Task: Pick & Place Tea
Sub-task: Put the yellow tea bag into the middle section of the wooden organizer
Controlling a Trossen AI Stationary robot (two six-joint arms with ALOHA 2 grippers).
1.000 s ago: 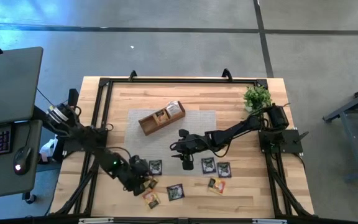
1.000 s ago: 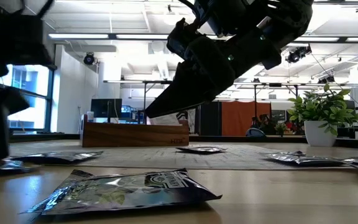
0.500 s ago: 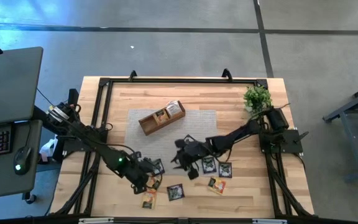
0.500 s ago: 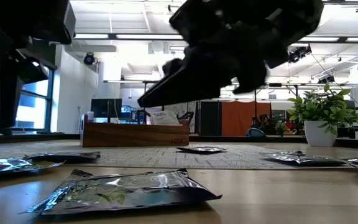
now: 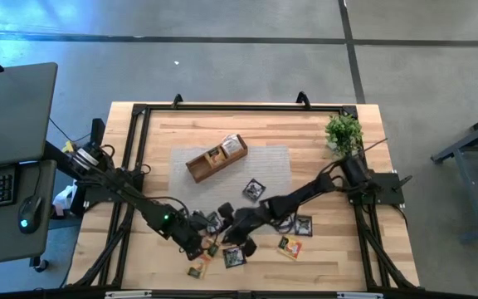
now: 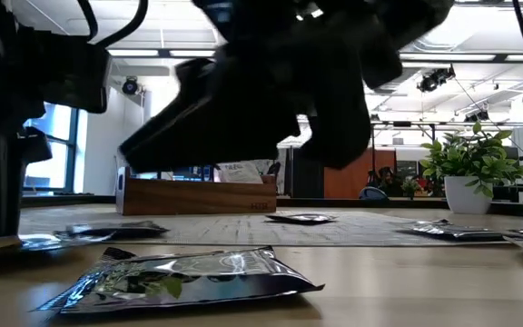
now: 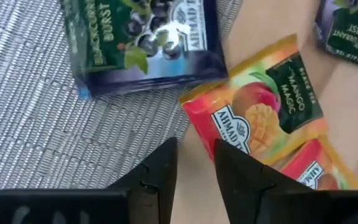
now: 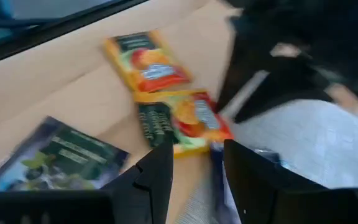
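Flat square tea sachets (image 5: pixel 234 257) on the worktop (image 5: pixel 189 133).
Left tool (image 7: pixel 194 163), narrowly open and empty, hovers just beside a yellow-red mango sachet (image 7: pixel 260 118); right tool (image 8: pixel 196 171), also open, hangs above it.

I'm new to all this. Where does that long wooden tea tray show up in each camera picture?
High view: the wooden tray lies slanted, just left of the picture's centre.
Low view: the tray stands at the back, left of centre.
Left wrist view: not in it.
Right wrist view: not in it.
Shared landmark: the potted plant, right of the tray in both.
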